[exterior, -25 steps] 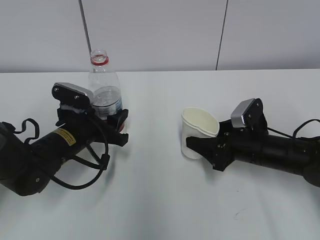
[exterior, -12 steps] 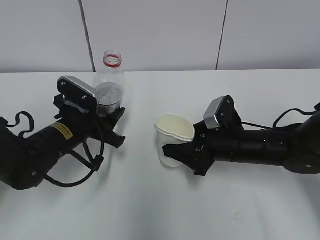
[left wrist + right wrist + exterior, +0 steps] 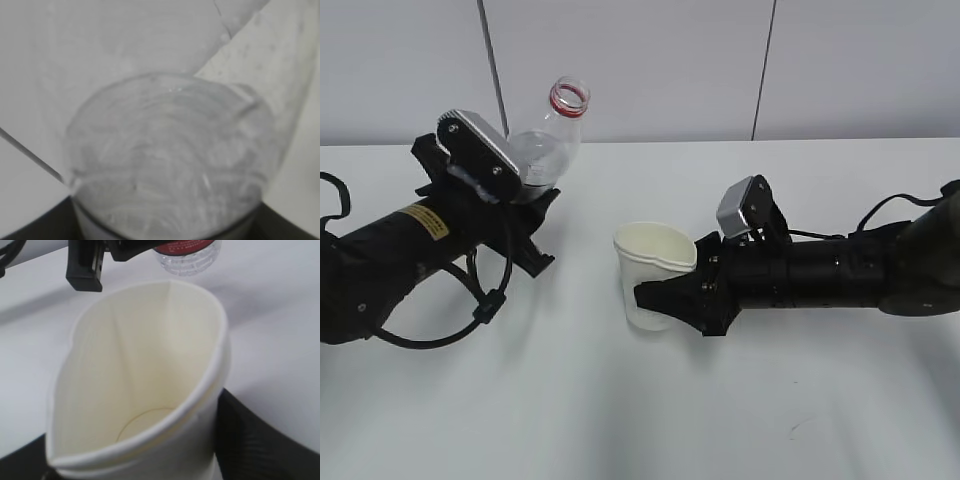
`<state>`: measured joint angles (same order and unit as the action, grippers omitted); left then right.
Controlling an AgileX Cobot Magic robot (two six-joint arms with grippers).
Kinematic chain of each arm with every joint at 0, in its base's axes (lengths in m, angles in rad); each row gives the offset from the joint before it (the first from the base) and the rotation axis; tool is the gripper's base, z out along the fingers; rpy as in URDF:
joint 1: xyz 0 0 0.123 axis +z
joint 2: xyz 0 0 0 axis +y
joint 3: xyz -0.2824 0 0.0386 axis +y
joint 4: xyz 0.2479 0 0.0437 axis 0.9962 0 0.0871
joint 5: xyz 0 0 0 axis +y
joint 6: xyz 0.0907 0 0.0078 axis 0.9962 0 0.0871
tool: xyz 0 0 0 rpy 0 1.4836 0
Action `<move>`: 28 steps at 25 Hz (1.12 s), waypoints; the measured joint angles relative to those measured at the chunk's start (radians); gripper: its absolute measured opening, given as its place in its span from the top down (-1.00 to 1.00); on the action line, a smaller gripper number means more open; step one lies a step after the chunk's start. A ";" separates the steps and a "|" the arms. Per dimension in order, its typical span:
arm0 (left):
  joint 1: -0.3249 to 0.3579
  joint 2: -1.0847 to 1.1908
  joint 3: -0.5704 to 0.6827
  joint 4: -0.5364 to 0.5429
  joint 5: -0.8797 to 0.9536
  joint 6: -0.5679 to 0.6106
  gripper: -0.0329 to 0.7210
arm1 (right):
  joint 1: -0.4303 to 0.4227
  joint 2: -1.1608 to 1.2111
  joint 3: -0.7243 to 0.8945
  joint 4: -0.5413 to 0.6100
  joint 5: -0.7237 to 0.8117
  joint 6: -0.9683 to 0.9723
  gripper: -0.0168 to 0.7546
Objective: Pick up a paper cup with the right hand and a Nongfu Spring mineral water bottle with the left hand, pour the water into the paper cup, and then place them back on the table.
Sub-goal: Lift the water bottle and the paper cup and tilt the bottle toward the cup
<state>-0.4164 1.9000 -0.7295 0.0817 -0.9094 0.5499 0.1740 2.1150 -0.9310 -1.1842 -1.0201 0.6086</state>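
Observation:
The clear Nongfu Spring bottle (image 3: 546,142) is capless with a red neck ring and tilts with its mouth up and to the right. My left gripper (image 3: 532,192) is shut on its lower body and holds it above the table. The bottle fills the left wrist view (image 3: 170,150), with water swirling inside. My right gripper (image 3: 658,296) is shut on the white paper cup (image 3: 650,272), upright at centre, below and right of the bottle mouth. In the right wrist view the cup (image 3: 145,375) is squeezed oval and looks empty. The bottle's base (image 3: 187,255) hangs beyond it.
The white table (image 3: 620,420) has a small dark scuff (image 3: 798,428) near the front right. A grey panelled wall (image 3: 650,60) stands behind. The left gripper's black finger (image 3: 85,267) shows just beyond the cup rim.
My left gripper has lifted the bottle and tipped its mouth to the right. My right gripper has carried the cup leftward to the centre, closer to the bottle.

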 joint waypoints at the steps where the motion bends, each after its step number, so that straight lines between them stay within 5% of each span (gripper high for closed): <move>1: 0.000 -0.010 0.000 -0.002 0.014 0.024 -0.08 | 0.000 0.000 -0.006 -0.013 0.000 0.014 -0.25; 28: 0.000 -0.027 0.002 -0.105 0.056 0.587 -0.08 | 0.002 0.000 -0.140 -0.186 0.021 0.191 -0.25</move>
<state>-0.4164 1.8727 -0.7271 -0.0233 -0.8533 1.1365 0.1764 2.1150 -1.0705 -1.3702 -0.9992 0.7997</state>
